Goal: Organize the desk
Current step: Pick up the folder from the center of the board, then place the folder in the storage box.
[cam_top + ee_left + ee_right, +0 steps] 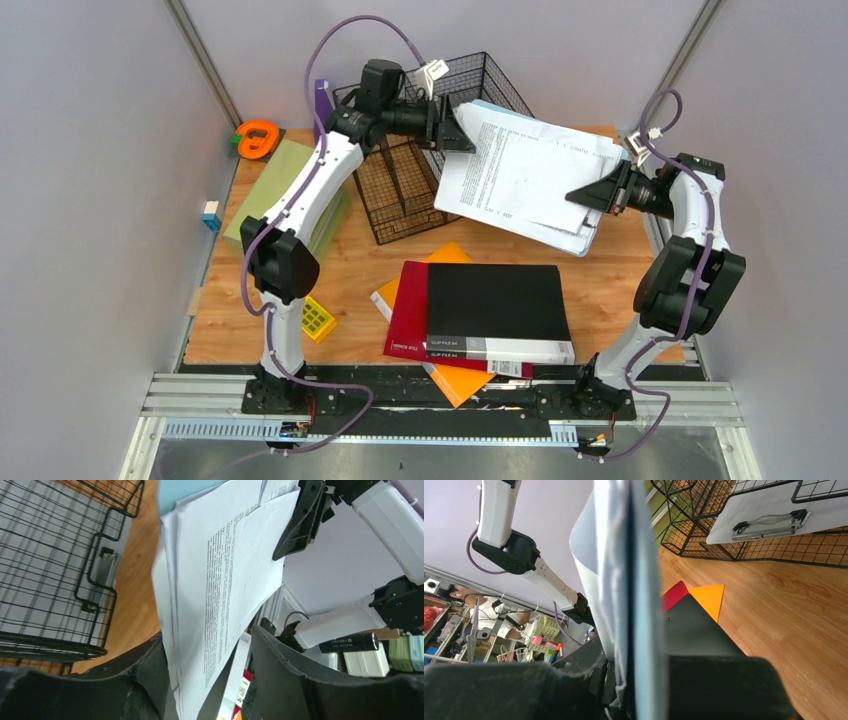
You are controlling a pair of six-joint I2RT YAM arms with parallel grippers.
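right gripper (pixel 580 196) clamps the paper stack (pixel 525 172); left gripper (pixel 460 128) stands open around it

A stack of papers (pixel 624 575) is running edge-on down the frame's middle, with the right gripper (pixel 636 692) pinching it at the bottom. A black folder (pixel 694 627) is lying on the desk (pixel 789 605) at right.

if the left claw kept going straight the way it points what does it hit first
The paper stack: its edge sits between the open fingers of the left claw, so it would push deeper onto the sheets. Beyond them the right claw, gripping the far edge, looks roughly in line.
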